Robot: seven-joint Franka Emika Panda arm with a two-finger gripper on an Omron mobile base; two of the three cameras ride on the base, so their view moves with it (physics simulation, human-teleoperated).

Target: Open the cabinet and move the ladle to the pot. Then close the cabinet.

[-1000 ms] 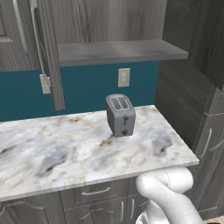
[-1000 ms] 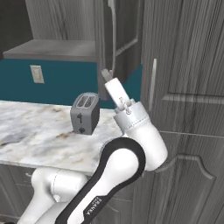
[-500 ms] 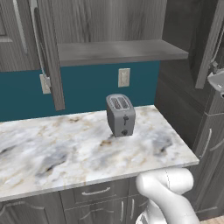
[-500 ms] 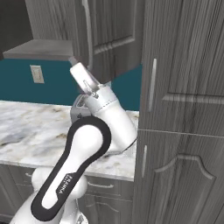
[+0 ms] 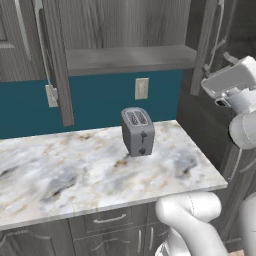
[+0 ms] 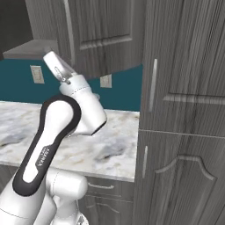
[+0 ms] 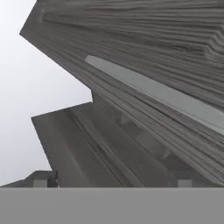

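Toaster (image 5: 138, 131) on marble counter (image 5: 75, 175)

Glossy white rounded arm (image 6: 52, 132) — black joint band, small grey lettering on it.

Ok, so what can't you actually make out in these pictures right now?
- Gripper: in the hand view its fingers are cut off by the bottom edge, so open or shut cannot be told.
- Cabinet inside: in the hand view the camera looks up at the shelf from below, hiding anything on it.
- Toaster: in the right base view the arm stands in front of it.
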